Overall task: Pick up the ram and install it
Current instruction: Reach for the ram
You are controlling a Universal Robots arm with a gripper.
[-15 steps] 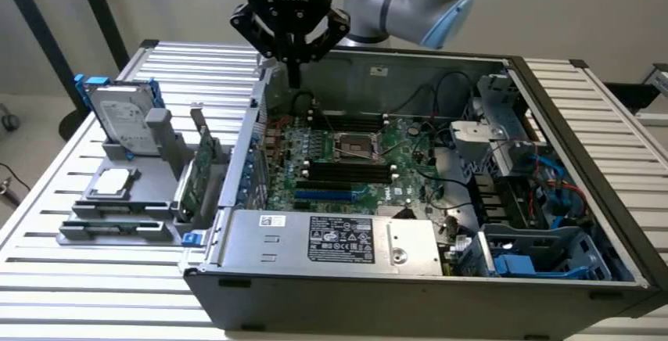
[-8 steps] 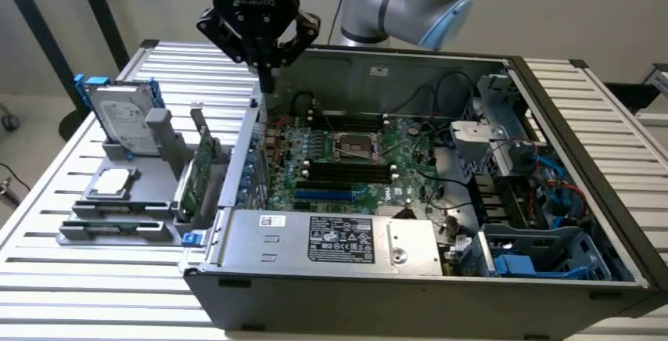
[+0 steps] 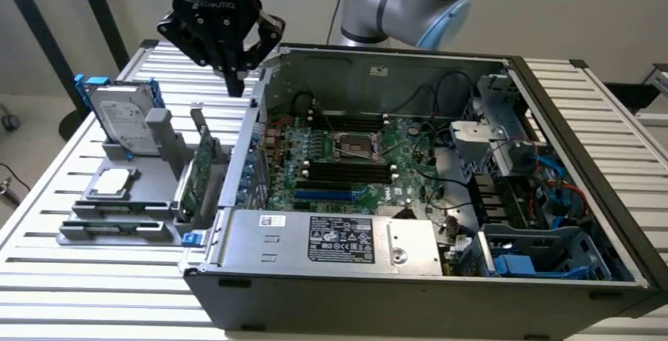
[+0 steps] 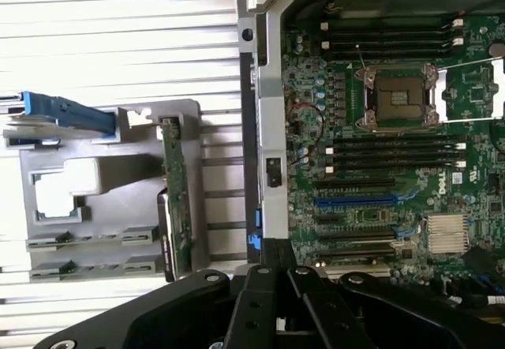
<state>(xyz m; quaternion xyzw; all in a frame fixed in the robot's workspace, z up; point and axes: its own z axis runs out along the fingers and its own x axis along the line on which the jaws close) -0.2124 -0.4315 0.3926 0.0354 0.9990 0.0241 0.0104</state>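
The ram looks like a thin greenish stick (image 3: 117, 209) standing on edge in a front slot of the grey parts rack (image 3: 156, 173), also seen as the ram (image 4: 87, 242) in the wrist view. My black gripper (image 3: 236, 84) hangs shut and empty above the open computer case's wall (image 3: 249, 149) on the exterior view's left, well above and behind the ram. The gripper (image 4: 274, 258) looks straight down with its fingers pressed together. Black memory slots (image 3: 345, 173) lie on the green motherboard (image 3: 402, 149) beside the processor socket (image 4: 398, 96).
A taller green expansion card (image 3: 203, 170) stands in the rack next to the case. A hard drive (image 3: 120, 118) with blue rails and a processor chip (image 3: 113, 183) also sit on the rack. A power supply (image 3: 324, 239) and a drive cage (image 3: 511, 122) crowd the case.
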